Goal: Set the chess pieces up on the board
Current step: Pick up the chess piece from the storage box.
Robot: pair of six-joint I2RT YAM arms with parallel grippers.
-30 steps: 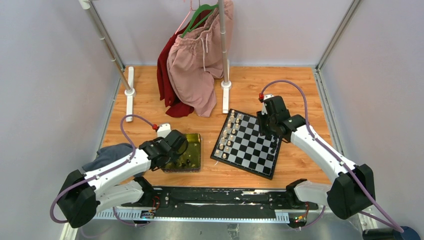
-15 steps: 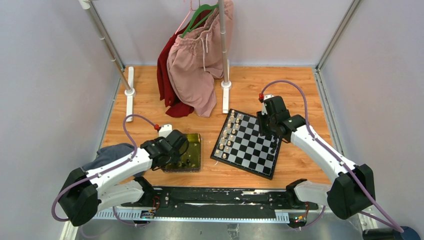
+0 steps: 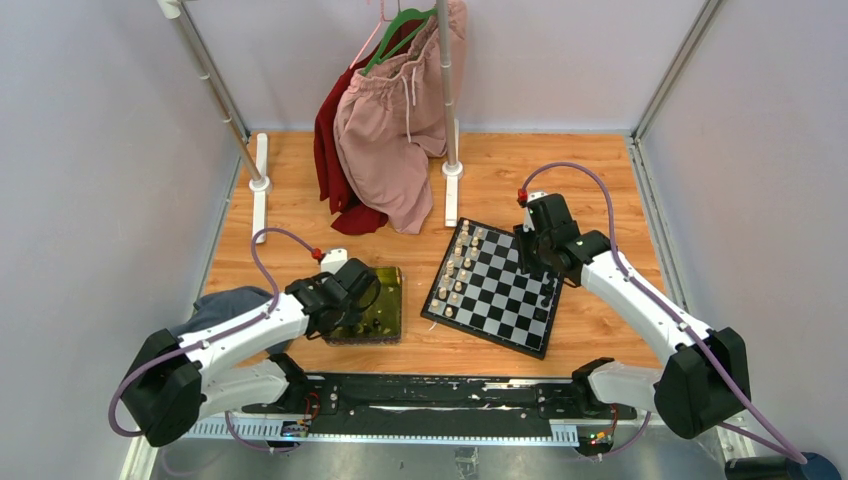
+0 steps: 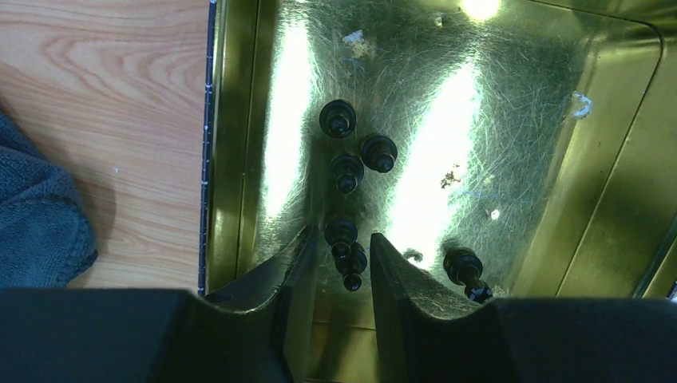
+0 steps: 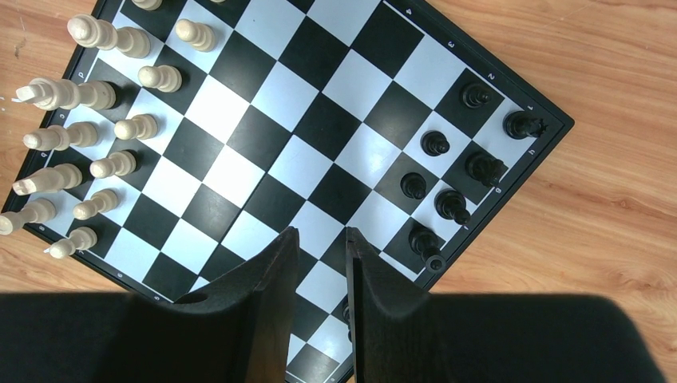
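Observation:
Several black chess pieces (image 4: pixel 347 170) lie in the shiny yellow-green tray (image 4: pixel 495 120). My left gripper (image 4: pixel 339 243) hovers above the tray (image 3: pixel 388 312), open, with two black pieces (image 4: pixel 342 232) lying below the gap and not squeezed. Another piece (image 4: pixel 465 267) lies just right of the right finger. On the board (image 5: pixel 319 120), several black pieces (image 5: pixel 435 144) stand near the right corner. My right gripper (image 5: pixel 319 235) hovers over the board (image 3: pixel 495 295), its jaws a narrow gap apart with nothing between them. A black piece (image 5: pixel 347 313) peeks from behind its right finger.
Cream-white pieces (image 5: pixel 136 126) fill the board's left rows. A grey cloth (image 4: pixel 36 215) lies on the wood left of the tray. Pink and red garments (image 3: pixel 395 130) hang from a rack at the back, with its white feet (image 3: pixel 452 195) just behind the board.
My left gripper's jaws have parted from nearly shut and are now above two pieces in the tray; the left arm shifted slightly. The right arm has not moved.

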